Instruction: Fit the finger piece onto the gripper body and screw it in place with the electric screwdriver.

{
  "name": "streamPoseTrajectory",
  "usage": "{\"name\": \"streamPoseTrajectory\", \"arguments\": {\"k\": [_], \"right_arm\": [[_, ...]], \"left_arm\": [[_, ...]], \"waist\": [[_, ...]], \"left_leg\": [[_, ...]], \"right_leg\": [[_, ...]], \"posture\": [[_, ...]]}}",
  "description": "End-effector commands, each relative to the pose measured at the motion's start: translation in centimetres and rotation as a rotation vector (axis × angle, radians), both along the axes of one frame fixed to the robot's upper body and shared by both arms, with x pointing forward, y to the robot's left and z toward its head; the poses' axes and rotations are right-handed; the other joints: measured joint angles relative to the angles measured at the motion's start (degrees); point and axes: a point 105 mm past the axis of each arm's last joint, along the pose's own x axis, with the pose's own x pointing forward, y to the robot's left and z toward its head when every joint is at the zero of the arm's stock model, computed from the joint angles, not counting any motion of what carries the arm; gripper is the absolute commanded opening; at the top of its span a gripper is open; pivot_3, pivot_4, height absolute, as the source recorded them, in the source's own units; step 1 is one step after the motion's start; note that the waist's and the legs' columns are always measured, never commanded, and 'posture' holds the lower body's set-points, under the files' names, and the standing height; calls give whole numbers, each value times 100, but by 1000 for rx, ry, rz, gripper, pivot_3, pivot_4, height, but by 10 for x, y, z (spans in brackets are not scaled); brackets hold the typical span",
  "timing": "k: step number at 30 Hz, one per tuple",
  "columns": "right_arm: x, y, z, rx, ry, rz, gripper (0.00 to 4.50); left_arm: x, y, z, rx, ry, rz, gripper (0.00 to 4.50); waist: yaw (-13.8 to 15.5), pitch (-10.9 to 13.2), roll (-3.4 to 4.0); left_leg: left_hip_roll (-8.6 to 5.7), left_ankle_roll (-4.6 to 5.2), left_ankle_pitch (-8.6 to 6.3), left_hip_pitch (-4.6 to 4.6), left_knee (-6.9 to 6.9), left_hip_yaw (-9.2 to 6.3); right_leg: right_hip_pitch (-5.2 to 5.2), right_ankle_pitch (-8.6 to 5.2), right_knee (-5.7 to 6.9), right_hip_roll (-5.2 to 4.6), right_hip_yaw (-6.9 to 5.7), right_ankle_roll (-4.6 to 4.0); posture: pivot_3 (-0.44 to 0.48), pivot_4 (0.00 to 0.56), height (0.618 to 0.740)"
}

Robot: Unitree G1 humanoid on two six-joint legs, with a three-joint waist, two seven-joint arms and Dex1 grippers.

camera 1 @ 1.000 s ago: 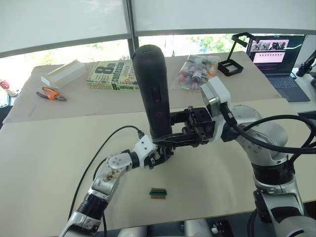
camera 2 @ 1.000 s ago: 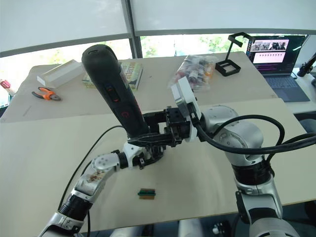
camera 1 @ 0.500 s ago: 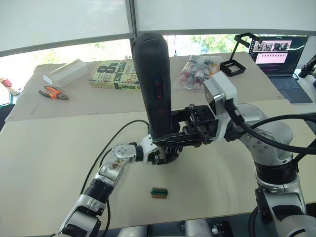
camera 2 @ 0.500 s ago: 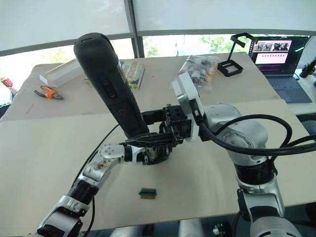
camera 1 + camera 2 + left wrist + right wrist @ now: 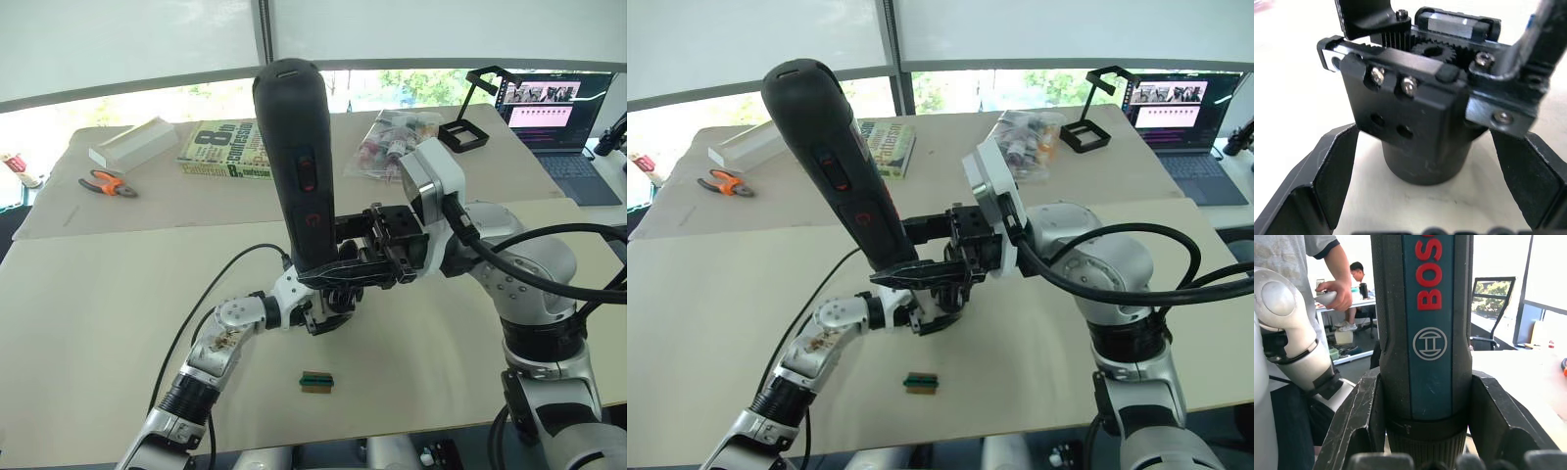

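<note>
The electric screwdriver (image 5: pixel 299 166), a thick black tool, stands upright over the table's middle. My right gripper (image 5: pixel 343 274) is shut on its lower end, with its fingers (image 5: pixel 1359 421) pressed to both sides of the barrel (image 5: pixel 1425 333). The bit is hidden. Directly below sits the gripper body (image 5: pixel 1425 147), black with a round base and a geared top. My left gripper (image 5: pixel 325 315) is open around it, with a gap at each finger (image 5: pixel 1327 181). Two black upright parts rise from the body's top; I cannot tell which is the finger piece.
A small green-brown block (image 5: pixel 314 382) lies nearer the front edge. At the back are orange pliers (image 5: pixel 108 183), a white box (image 5: pixel 137 142), a book (image 5: pixel 227 149), a bag of small items (image 5: pixel 397 137), a black stand (image 5: pixel 465 132) and a laptop (image 5: pixel 554 108). One person stands close by and another sits in the background (image 5: pixel 1327 279).
The left forearm has swung a little while its gripper stays at the gripper body. The screwdriver stays upright in the right gripper, its top leaning slightly more to the left.
</note>
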Motion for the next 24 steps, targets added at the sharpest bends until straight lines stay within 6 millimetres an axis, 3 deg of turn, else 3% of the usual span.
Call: {"name": "streamPoseTrajectory", "arguments": {"k": [1,17,20,23,24], "right_arm": [[-6,-1,16,49,-79,19,1922],[-6,-3,13,29,-88,9,1922],[-6,-3,12,27,-92,9,1922],[-6,-3,12,22,-100,7,1922],[-5,-3,12,21,-104,5,1922]], "left_arm": [[-2,-6,3,-10,-25,-12,4500],[-9,-9,3,-38,-29,7,4500],[-9,-9,4,-44,-39,10,3667],[-9,-9,4,-42,-44,13,2297],[-8,-9,4,-42,-44,15,2292]], "waist": [[-1,0,0],[-1,0,0],[0,0,0],[0,0,0],[0,0,0]], "left_leg": [[0,0,0,0,0,0],[1,0,0,0,0,0],[1,0,0,1,0,0],[1,0,0,0,0,0],[1,0,0,0,0,0]], "right_leg": [[0,0,-1,0,0,0],[0,0,-1,0,0,0],[0,0,0,0,0,0],[0,0,-1,0,-1,0],[0,0,-1,0,0,0]], "posture": [[0,150,738],[0,150,738],[0,150,738],[0,150,738],[0,150,738]]}}
